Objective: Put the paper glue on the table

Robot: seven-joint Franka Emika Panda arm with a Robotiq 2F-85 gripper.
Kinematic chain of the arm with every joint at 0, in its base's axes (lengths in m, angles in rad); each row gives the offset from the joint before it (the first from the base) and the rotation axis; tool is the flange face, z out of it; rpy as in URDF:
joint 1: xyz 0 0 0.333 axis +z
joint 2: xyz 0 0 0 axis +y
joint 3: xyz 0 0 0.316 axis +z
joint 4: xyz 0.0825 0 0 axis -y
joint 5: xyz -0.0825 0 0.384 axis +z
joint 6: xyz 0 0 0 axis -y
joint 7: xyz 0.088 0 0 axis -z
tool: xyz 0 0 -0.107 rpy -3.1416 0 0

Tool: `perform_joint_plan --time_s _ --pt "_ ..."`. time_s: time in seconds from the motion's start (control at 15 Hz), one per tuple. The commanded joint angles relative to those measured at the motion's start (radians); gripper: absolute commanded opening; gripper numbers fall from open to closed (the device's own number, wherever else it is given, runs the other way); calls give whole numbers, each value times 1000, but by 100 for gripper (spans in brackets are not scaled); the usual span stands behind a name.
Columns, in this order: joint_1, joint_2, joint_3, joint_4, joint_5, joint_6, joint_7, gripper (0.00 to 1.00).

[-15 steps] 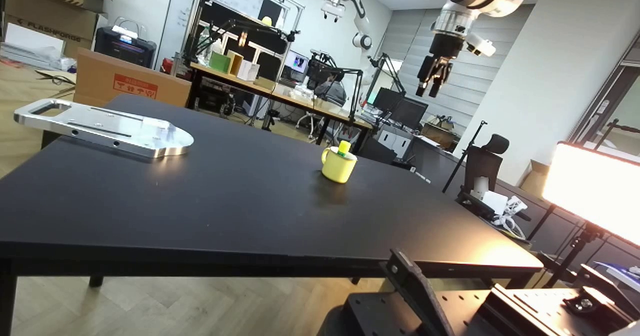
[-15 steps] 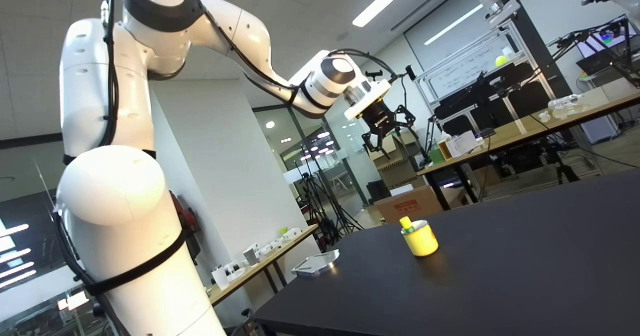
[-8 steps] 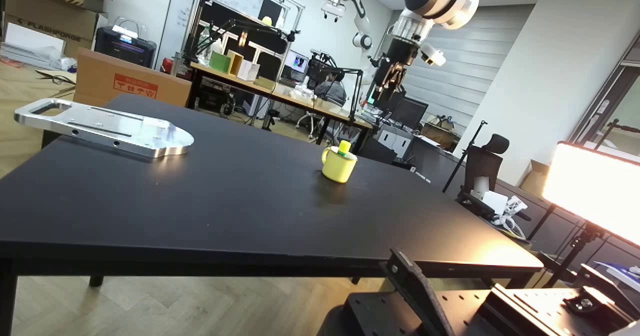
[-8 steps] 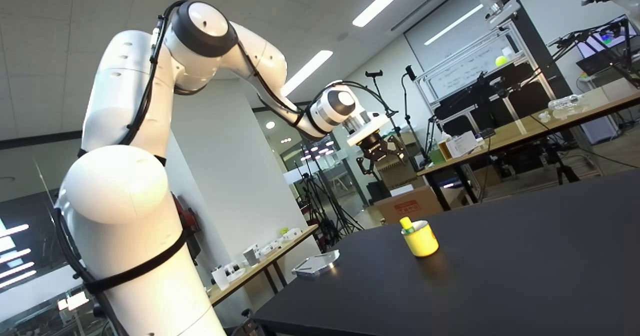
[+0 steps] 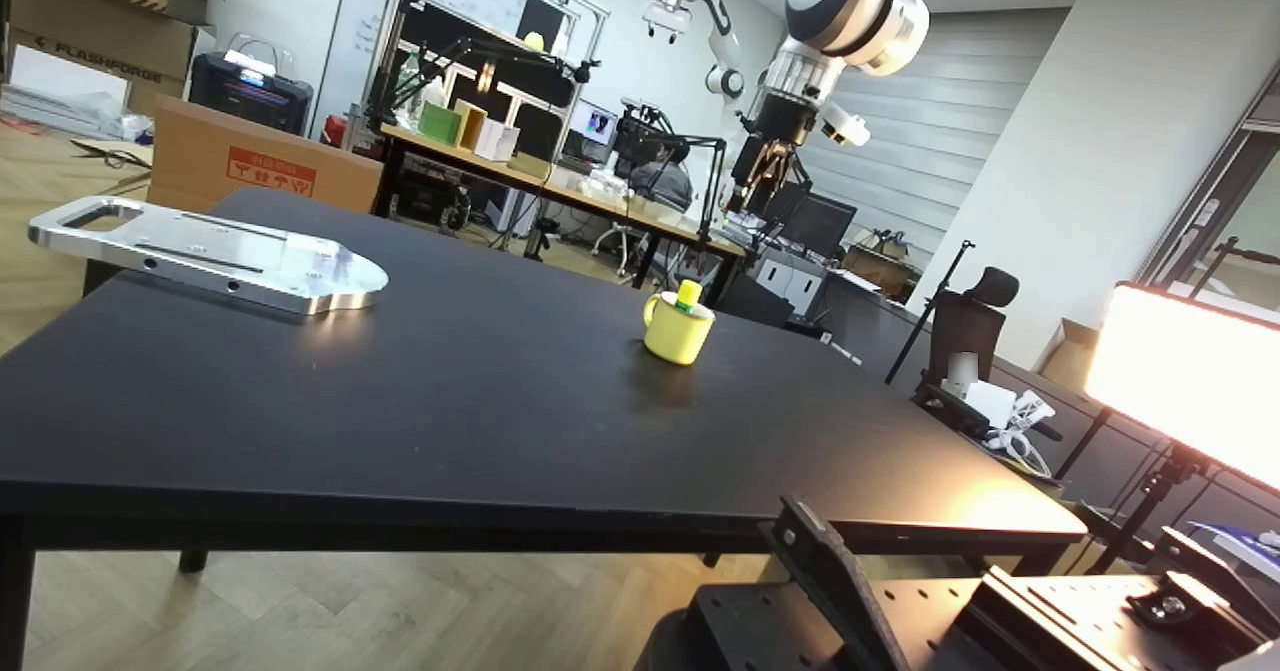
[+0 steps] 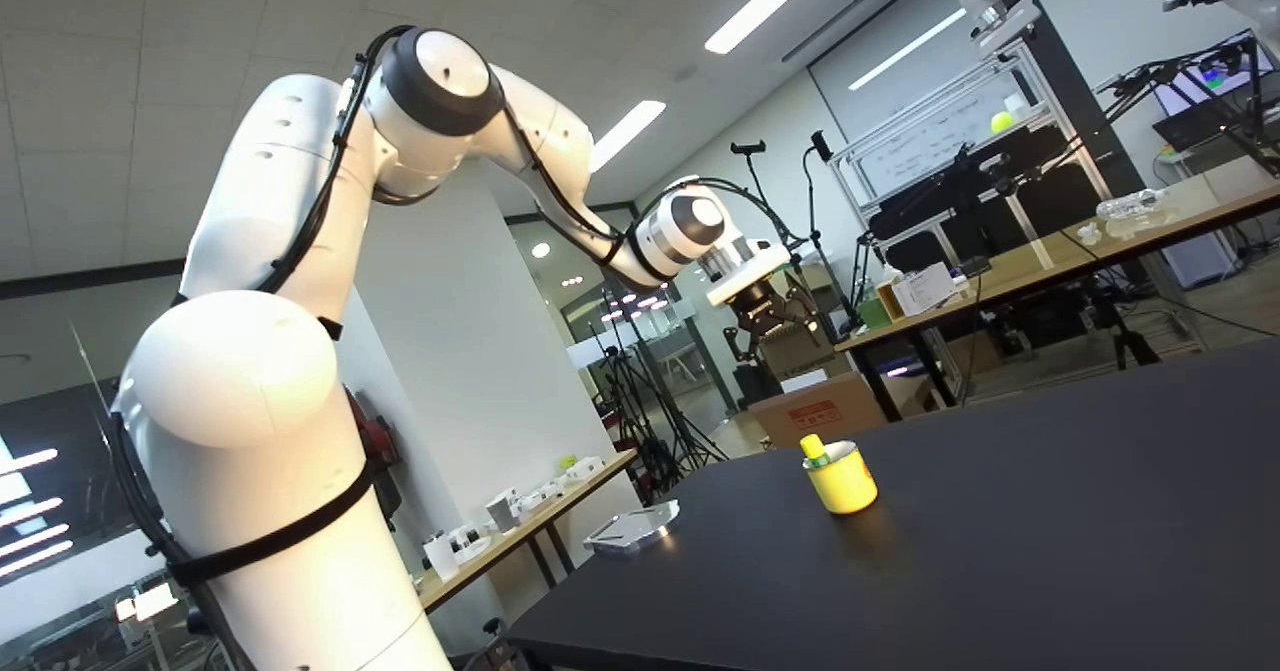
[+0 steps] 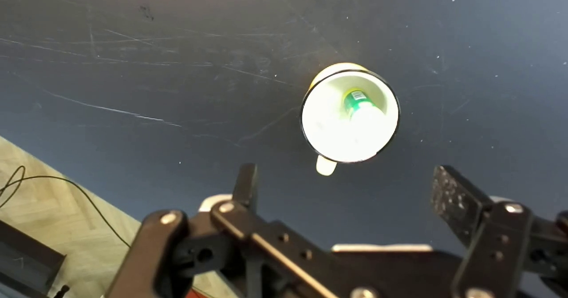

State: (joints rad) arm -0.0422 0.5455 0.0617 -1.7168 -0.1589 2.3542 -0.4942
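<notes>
The paper glue is a green and yellow stick with a yellow cap. It leans upright inside a yellow mug and shows in both exterior views. The mug stands on the black table. In the wrist view the mug lies just beyond the fingertips, and the glue shows inside it, its upper end washed out by glare. My gripper is open and empty, its fingers wide apart. In both exterior views the gripper hangs well above the table, apart from the mug.
A flat silver metal plate lies at a table edge. A bright light panel and a black mount stand beside the table. The mug's handle points toward the gripper in the wrist view.
The arm has swung out over the table. The gripper has moved left and lower in an exterior view and lower in both. The mug and glue have not moved.
</notes>
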Motion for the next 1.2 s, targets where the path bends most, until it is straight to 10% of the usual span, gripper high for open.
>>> perform_joint_plan --time_s 0.0,1.07,1.13 --pt "18 27 -7 4 -29 44 37 100" --pt "30 191 -6 -83 -35 349 124 100" --pt "18 202 5 -85 -22 380 121 75"
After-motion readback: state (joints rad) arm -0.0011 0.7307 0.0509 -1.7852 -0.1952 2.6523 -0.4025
